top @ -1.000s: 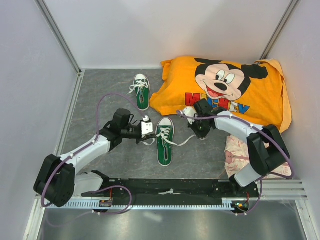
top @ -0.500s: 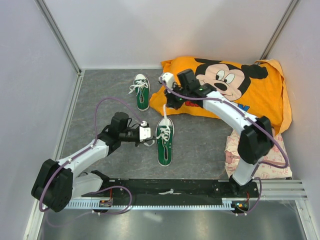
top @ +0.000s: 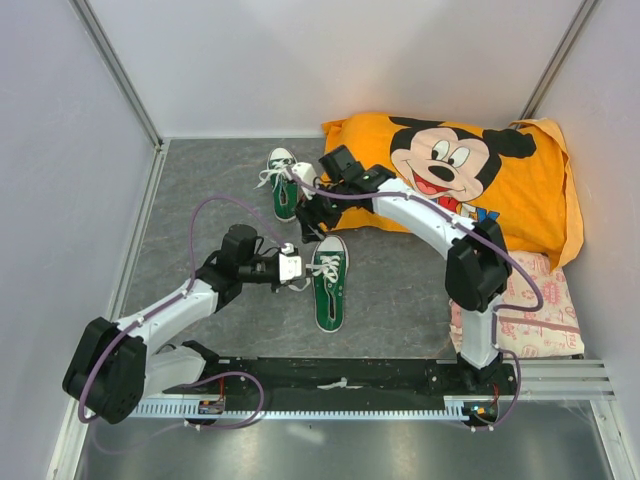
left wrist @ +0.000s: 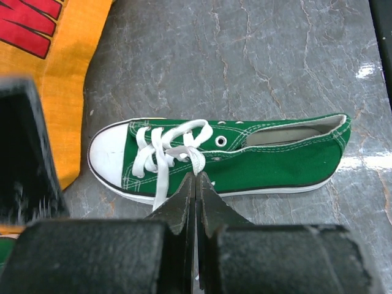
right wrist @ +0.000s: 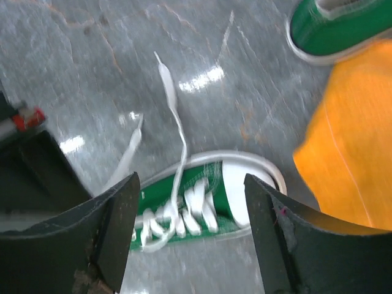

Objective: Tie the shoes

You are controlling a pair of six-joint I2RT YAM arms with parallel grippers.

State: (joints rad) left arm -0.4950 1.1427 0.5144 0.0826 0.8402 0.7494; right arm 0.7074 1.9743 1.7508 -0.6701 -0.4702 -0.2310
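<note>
Two green shoes with white toe caps lie on the grey floor: the near shoe (top: 329,288) (left wrist: 263,156) (right wrist: 205,205) and the far shoe (top: 283,184) (right wrist: 334,24). At the near shoe's left side my left gripper (top: 296,266) (left wrist: 196,176) is shut on one of its white laces (left wrist: 197,160), pinched at the fingertips. My right gripper (top: 312,212) (right wrist: 191,191) hangs open above the near shoe's toe and lacing. A loose lace (right wrist: 174,116) runs out across the floor between its fingers, apart from both.
The orange Mickey Mouse pillow (top: 455,185) (right wrist: 352,153) (left wrist: 58,92) lies just right of both shoes. A pink patterned cloth (top: 520,320) sits at the right. Walls close in the left, back and right; the arms' base rail (top: 340,375) runs along the near edge.
My right arm swung from the near shoe's right side up and left to over its toe, and its jaws went from shut to open. The left gripper kept its hold and barely moved.
</note>
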